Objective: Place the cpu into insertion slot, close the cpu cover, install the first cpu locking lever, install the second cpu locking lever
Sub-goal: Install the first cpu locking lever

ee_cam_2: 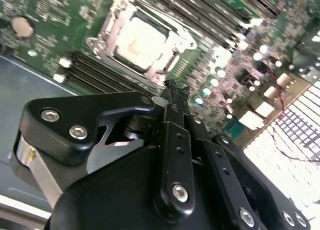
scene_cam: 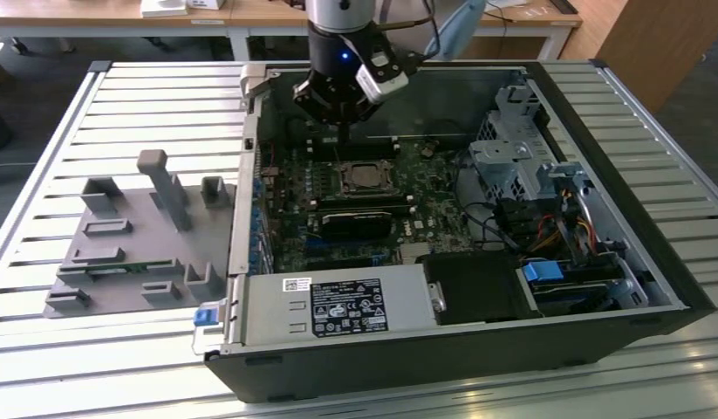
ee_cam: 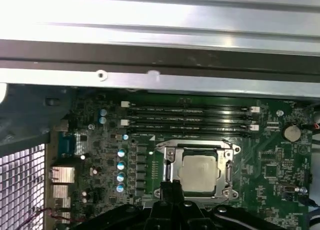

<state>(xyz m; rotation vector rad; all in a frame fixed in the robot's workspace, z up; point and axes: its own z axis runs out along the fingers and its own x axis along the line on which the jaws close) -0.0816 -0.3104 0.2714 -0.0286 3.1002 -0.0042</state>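
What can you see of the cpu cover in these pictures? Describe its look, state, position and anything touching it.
The cpu cover is a thin, silvery metal frame with a large square window. It lies flat and closed on the insertion slot, and the dull grey top of the cpu shows through the window. It sits on the green circuit board. The gripper is at one corner; contact cannot be judged.

Silvery cpu [ee_cam: 200, 171] lying flat, cpu cover [ee_cam: 226, 167] closed down around it
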